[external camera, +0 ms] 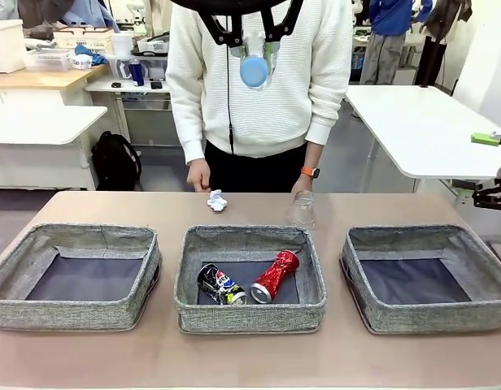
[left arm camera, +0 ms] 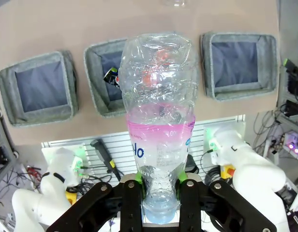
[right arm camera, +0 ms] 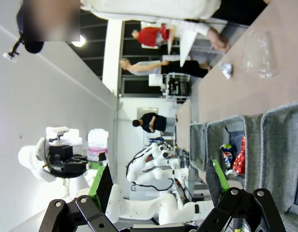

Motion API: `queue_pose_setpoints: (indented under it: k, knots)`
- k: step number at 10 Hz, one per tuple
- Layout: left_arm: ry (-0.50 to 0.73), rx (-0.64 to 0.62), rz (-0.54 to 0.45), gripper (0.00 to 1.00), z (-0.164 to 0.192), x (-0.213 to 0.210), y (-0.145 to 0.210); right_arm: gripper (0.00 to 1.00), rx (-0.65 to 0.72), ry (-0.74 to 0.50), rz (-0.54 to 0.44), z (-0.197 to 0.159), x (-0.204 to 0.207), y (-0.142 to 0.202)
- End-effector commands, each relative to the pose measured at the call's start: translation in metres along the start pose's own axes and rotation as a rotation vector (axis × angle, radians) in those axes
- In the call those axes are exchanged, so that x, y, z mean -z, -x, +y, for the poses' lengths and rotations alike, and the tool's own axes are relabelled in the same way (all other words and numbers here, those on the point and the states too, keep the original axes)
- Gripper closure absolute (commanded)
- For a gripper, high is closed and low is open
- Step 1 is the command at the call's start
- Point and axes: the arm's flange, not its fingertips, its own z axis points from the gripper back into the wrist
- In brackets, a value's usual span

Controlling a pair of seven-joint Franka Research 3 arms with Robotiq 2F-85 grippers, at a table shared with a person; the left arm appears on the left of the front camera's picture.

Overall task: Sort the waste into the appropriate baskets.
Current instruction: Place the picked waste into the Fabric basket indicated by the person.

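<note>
Brown table (external camera: 250, 357) carrying three grey baskets, with the clear plastic bottle (left arm camera: 158, 121) held high above them.
The middle basket (external camera: 250, 313) holds the crushed dark can (external camera: 220, 285) and crushed red can (external camera: 274, 276) side by side; the left basket (external camera: 71, 313) and right basket (external camera: 429, 317) show bare floors. Beyond lie the paper wad (external camera: 217, 201) and clear plastic cup (external camera: 302, 210), near the person's hands. The left gripper (left arm camera: 158, 193) is clenched on the bottle's neck; the right gripper (right arm camera: 156, 181) stands released.

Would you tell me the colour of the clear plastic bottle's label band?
The label band is pink with blue lettering, clearest in the left wrist view.
</note>
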Motion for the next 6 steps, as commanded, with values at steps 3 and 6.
queue_pose_setpoints:
  k: [3,6]
  knots:
    - [0.000,0.004,-0.018,0.78,0.0033,0.0008,0.0029,0.00,-0.020,-0.021,-0.004,0.0011,0.0012,-0.0008]
    - [0.000,0.004,-0.018,0.78,0.0033,0.0008,0.0029,0.00,-0.020,-0.021,-0.004,0.0011,0.0012,-0.0008]
